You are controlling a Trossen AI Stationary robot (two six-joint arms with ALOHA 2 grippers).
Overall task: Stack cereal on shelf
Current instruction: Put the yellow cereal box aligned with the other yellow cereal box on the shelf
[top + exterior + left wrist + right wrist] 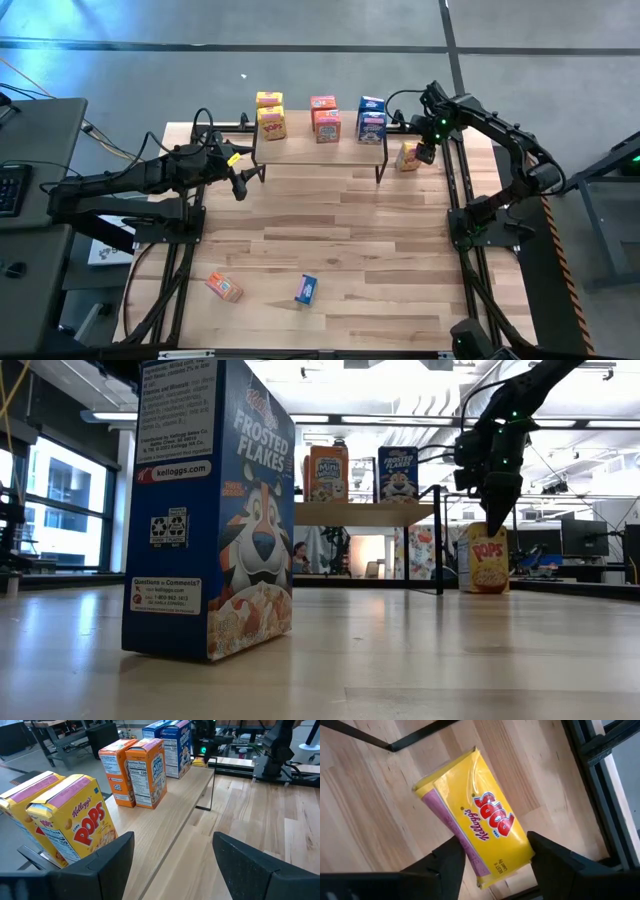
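The shelf [320, 152] stands at the table's far side. It carries two yellow [270, 112], two orange-red [326, 115] and two blue [371, 117] cereal boxes, all upright. A third yellow Pops box [487, 558] stands on the table just right of the shelf. My right gripper [495, 855] comes down onto its upper end and is closing on it. My left gripper [240, 183] hangs open off the shelf's left end; its wrist view faces along the plank [170, 835] past the yellow boxes [75, 827]. My right gripper is closing around the yellow Pops box at its upper end [502, 867]. One finger [447, 862] is by the pink-edged narrow side, the other [547, 855] by the opposite side. The fingers come from above, slanting in from the table's right. The box's bottom [487, 590] rests on the table.
A blue Frosted Flakes box [306, 289] stands near the table's near edge and looms large in the low view [210, 510]. An orange-red box [224, 288] lies flat to its left. Black arm frames run along both table sides. Bare wood spreads across the middle.
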